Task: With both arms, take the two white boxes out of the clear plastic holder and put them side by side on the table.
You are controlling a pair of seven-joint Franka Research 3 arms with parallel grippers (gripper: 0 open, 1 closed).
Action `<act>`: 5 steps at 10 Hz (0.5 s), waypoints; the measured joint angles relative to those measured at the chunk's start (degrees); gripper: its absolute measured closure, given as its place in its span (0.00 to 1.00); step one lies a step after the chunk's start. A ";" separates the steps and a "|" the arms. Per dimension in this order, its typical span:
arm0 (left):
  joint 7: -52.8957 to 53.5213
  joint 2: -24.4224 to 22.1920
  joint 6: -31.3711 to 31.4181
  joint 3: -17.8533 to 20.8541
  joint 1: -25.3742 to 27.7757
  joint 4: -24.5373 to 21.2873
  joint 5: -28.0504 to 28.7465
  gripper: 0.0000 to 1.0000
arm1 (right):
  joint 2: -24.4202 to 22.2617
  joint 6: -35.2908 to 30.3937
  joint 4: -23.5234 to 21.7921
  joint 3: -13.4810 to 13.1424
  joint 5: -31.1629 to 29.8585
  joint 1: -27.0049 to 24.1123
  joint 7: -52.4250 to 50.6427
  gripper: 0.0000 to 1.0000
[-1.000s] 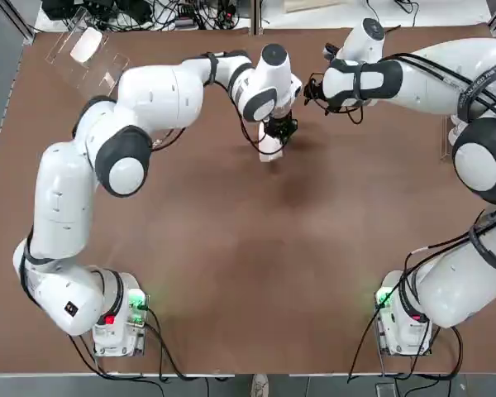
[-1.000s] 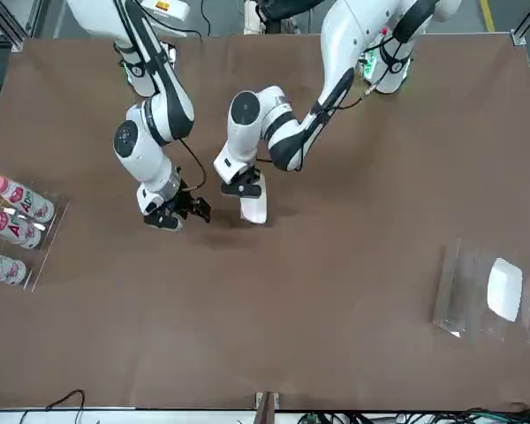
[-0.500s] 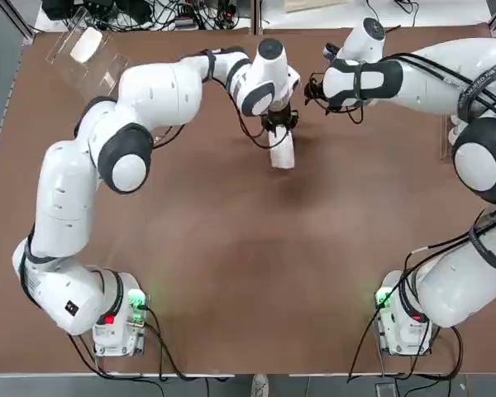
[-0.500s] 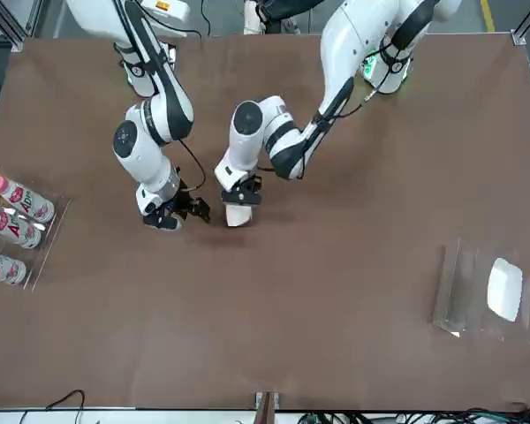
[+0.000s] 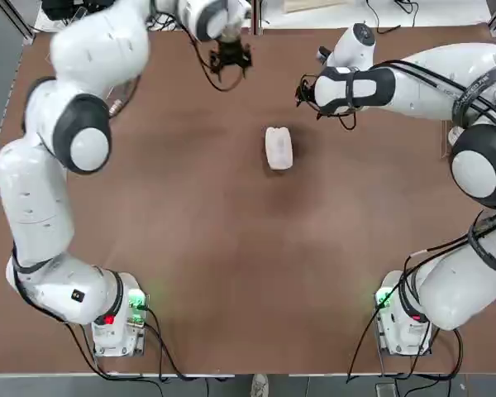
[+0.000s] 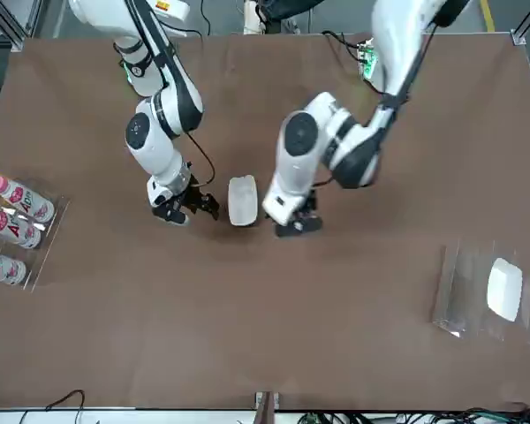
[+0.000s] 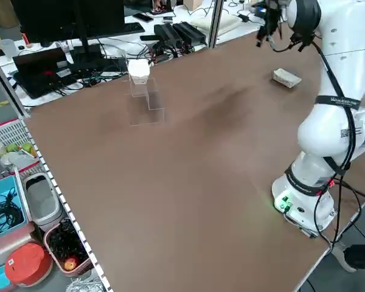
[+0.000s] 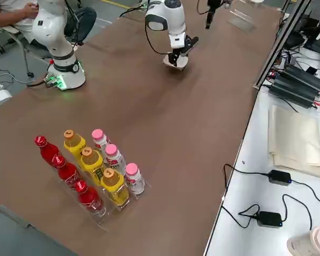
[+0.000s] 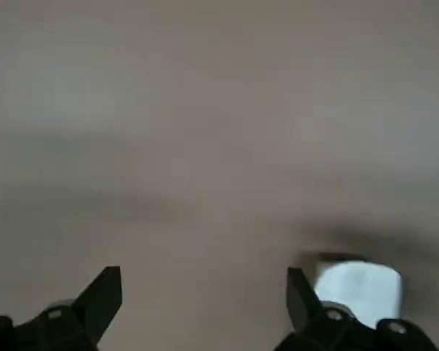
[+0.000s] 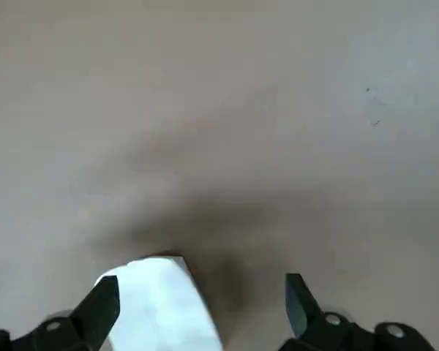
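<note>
Since half a second ago the left hand [image 6: 299, 221] has let go of the first white box [image 5: 279, 148] and swung away from it, its fingers now spread and empty. That box lies flat mid-table [image 5: 231, 248], with the right hand [image 6: 187, 203] hovering just beside it, fingers also apart and holding nothing. The second white box [image 6: 504, 289] sits in the clear plastic holder [image 6: 464, 291] at the far corner. My worry is that the right hand, so near, nudges the placed box askew. Pulling the second box from a light holder may also drag the holder along, and setting it down could bump the first.
</note>
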 joint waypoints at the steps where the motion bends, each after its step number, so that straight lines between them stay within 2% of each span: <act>1: 2.58 -1.24 -2.81 0.07 3.32 -0.30 0.08 0.01 | 0.18 0.34 -0.15 0.02 0.00 0.53 0.75 0.00; 3: 9.93 -3.25 -5.86 0.21 11.34 -2.41 0.96 0.02 | 0.60 0.62 -0.40 0.01 -0.23 1.47 0.86 0.00; 5: 17.98 -5.73 -5.91 0.13 20.82 -7.21 5.15 0.02 | 1.18 0.78 -0.46 0.03 -3.97 2.93 1.04 0.00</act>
